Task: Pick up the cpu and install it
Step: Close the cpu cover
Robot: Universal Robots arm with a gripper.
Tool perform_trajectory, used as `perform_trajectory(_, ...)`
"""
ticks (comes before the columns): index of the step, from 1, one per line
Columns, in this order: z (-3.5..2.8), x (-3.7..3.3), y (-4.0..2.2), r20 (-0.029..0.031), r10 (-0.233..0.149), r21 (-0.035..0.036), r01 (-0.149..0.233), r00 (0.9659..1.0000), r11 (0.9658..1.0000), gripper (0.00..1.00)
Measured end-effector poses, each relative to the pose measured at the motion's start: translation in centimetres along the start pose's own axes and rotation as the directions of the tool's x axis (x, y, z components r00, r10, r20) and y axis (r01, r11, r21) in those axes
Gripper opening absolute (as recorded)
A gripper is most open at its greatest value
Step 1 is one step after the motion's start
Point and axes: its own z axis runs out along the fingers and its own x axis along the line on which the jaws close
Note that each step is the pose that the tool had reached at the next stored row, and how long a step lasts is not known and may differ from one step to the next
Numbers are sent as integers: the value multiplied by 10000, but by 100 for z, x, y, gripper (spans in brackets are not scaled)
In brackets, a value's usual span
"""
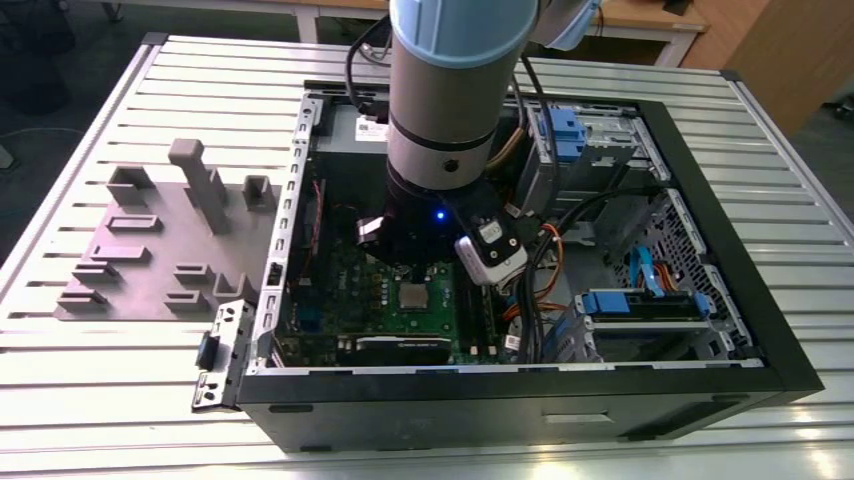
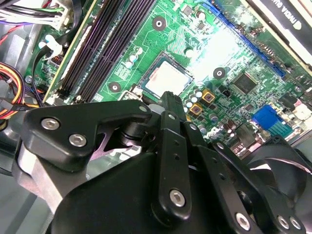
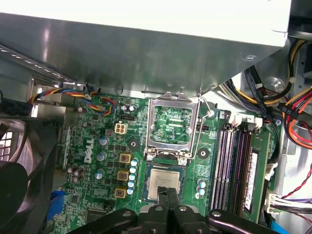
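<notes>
- Hanging low over the green motherboard (image 3: 97, 141), the gripper (image 3: 168, 192) sits at the foot of the raised socket frame (image 3: 174, 101). In the first wrist view its two black fingers (image 3: 163, 197) are pressed together with nothing between them.
- Just under those fingertips the cpu (image 3: 165, 181) lies flat in the socket, silver top up, right at the socket frame's hinged end.
- The socket frame itself stands tilted open.
- Long dark memory slots (image 3: 229, 165) run beside the socket frame on one side. A black fan (image 3: 29, 161) sits well apart from it on the other, with a bundle of coloured wires (image 3: 92, 97) between.
- Seen from the exterior view, the arm (image 1: 454, 100) drops straight down over the socket frame's spot, inside the open computer case (image 1: 534, 405).
- Farthest from the socket frame, outside the case to the exterior view's left, a grey fixture plate (image 1: 147, 250) with upright blocks lies on the slatted metal table (image 1: 134, 400).
</notes>
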Motion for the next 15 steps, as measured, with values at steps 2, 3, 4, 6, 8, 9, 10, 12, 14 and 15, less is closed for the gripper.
perform_trajectory(2,0,0,0,0,0,0,0,10000,10000,11)
perform_trajectory(3,0,0,0,0,-1,0,1,10000,10000,11)
perform_trajectory(4,0,0,0,0,-1,0,1,10000,10000,11)
perform_trajectory(6,0,0,0,0,-1,0,1,10000,10000,11)
perform_trajectory(8,0,0,0,0,-17,0,17,10000,10000,11)
perform_trajectory(9,0,0,0,-1,-41,1,41,10000,10000,11)
perform_trajectory(10,0,0,0,-2,-83,1,83,10000,10000,11)
perform_trajectory(12,0,0,-1,-5,-215,2,215,9998,9998,11)
perform_trajectory(14,0,0,-1,-9,-357,4,357,9994,9994,11)
perform_trajectory(15,0,0,-1,-11,-439,5,439,9990,9990,11)
